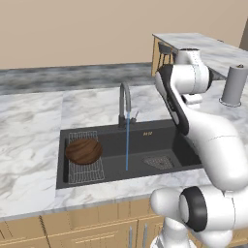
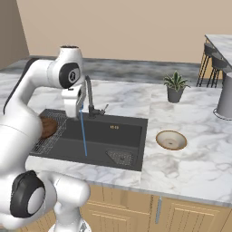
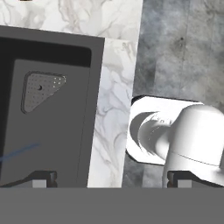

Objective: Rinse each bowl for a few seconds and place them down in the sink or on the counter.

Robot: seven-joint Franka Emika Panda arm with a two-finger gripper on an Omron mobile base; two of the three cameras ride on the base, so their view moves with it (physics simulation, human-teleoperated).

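Bowls: dark brown wood-grained wide bowl (image 1: 83, 150) rests on the wire rack (image 1: 86, 169) in the black rectangular sink (image 1: 145, 140), left of the running tap (image 1: 125, 102); small tan bowl (image 2: 171, 140) on the marble counter (image 2: 190, 158) right of the sink, likely unrinsed. Gripper (image 3: 109, 179) spread, empty.

The sink (image 1: 160, 138) sat in the counter (image 1: 34, 116). The tap (image 1: 125, 101) stood at the sink's back edge, its stream falling to the sink's floor. The wide bowl (image 1: 83, 150) lay on the wire rack (image 1: 86, 170) in the sink's left end; the strainer (image 1: 158, 162) lay right of the stream. The smaller bowl (image 2: 171, 140) sat on the counter right of the sink, the plant pot (image 2: 175, 93) behind it.
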